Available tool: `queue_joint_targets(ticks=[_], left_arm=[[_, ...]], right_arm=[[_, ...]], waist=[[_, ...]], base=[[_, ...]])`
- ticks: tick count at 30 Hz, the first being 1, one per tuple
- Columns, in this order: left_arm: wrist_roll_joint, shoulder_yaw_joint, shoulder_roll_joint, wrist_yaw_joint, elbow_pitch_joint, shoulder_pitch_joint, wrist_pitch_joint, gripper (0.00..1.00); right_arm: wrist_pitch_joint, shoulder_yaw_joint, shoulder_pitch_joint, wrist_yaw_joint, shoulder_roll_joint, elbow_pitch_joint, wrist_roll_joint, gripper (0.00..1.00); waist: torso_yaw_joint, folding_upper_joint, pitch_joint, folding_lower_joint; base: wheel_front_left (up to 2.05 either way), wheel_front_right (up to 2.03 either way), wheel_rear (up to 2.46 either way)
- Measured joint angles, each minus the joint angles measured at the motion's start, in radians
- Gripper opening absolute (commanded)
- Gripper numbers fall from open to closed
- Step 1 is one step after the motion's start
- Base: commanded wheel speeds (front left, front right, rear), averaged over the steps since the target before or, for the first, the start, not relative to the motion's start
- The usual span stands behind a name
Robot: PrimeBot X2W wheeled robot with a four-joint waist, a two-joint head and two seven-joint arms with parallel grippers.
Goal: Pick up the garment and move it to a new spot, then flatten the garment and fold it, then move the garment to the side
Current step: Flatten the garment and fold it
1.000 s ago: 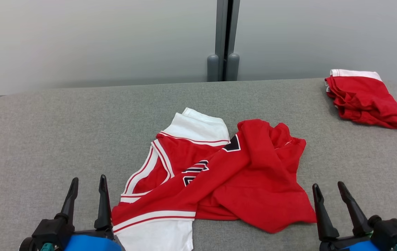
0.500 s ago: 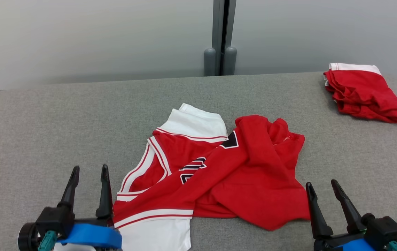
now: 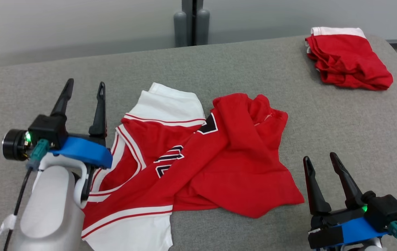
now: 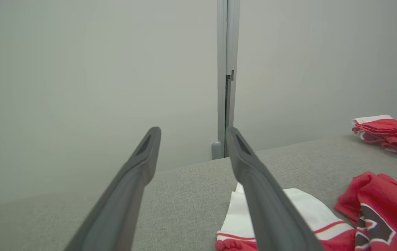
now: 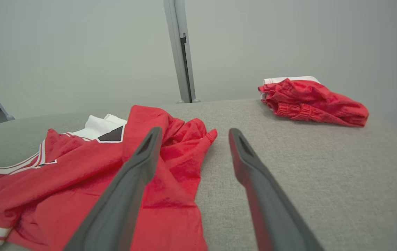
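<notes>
The garment (image 3: 191, 164) is a red and white jersey with black lettering, lying crumpled in the middle of the grey table (image 3: 254, 66). Its white sleeve and red folds also show in the left wrist view (image 4: 369, 216) and the right wrist view (image 5: 90, 174). My left gripper (image 3: 84, 85) hovers open above the table just left of the jersey's white collar part, nothing between its fingers. At the jersey's lower right corner my right gripper (image 3: 318, 158) stands open, also holding nothing.
A second red garment (image 3: 348, 59) with a white band lies folded at the table's far right corner, also in the right wrist view (image 5: 313, 101). A grey partition post (image 3: 191, 21) rises behind the table. The table's right edge curves down near that folded pile.
The left arm has risen and reached forward beside the jersey. The head camera has tilted down and turned, shifting the whole picture. The right gripper has kept its place, still open.
</notes>
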Motion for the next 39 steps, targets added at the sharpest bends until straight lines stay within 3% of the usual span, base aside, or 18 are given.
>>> queue_joint_targets(ticks=[8, 17, 27, 28, 29, 30, 34, 39], left_arm=[[-0.065, -0.121, 0.044, -0.003, 0.264, -0.2, 0.028, 1.0], [-0.177, -0.291, 0.05, -0.004, 0.492, -0.283, 0.127, 1.0], [-0.326, -0.464, 0.062, -0.004, 0.557, -0.305, 0.246, 1.0], [-0.34, -0.478, 0.065, -0.004, 0.557, -0.307, 0.252, 0.52], [-0.352, -0.491, 0.068, -0.004, 0.556, -0.31, 0.253, 0.33], [-0.361, -0.501, 0.072, -0.004, 0.555, -0.311, 0.252, 0.0], [-0.398, -0.515, 0.09, -0.007, 0.561, -0.323, 0.202, 0.0], [-0.412, -0.461, 0.181, 0.018, 0.601, -0.395, 0.086, 0.0]], right_arm=[[0.0, -0.016, -0.025, 0.0, 0.002, -0.012, 0.0, 1.0], [0.0, -0.03, -0.052, 0.0, 0.003, -0.016, -0.005, 1.0], [0.0, -0.035, -0.055, 0.0, 0.003, -0.008, -0.01, 1.0], [0.0, -0.035, -0.056, 0.0, 0.003, -0.008, -0.01, 1.0], [0.0, -0.035, -0.057, 0.0, 0.003, -0.009, -0.01, 1.0], [0.0, -0.035, -0.057, 0.0, 0.003, -0.01, -0.01, 1.0], [0.0, -0.039, -0.057, 0.0, 0.003, -0.012, -0.01, 1.0], [0.0, -0.041, -0.057, 0.0, 0.002, -0.012, -0.01, 1.0]], waist=[[-0.051, 0.0001, 0.082, 0.0], [-0.065, 0.0001, 0.123, -0.0001], [-0.062, 0.0, 0.124, -0.0003], [-0.063, -0.0001, 0.124, -0.0003], [-0.063, -0.0001, 0.125, -0.0003], [-0.062, -0.0001, 0.125, -0.0003], [-0.057, -0.0001, 0.123, -0.0003], [-0.054, 0.0, 0.114, -0.0002]], base=[[0.0, 0.0, 0.0], [0.0, 0.0, 0.0], [0.0, 0.0, 0.0], [0.0, 0.0, 0.0], [0.0, 0.0, 0.0], [0.0, 0.0, 0.0], [0.0, 0.0, 0.0], [0.0, 0.0, 0.0]])
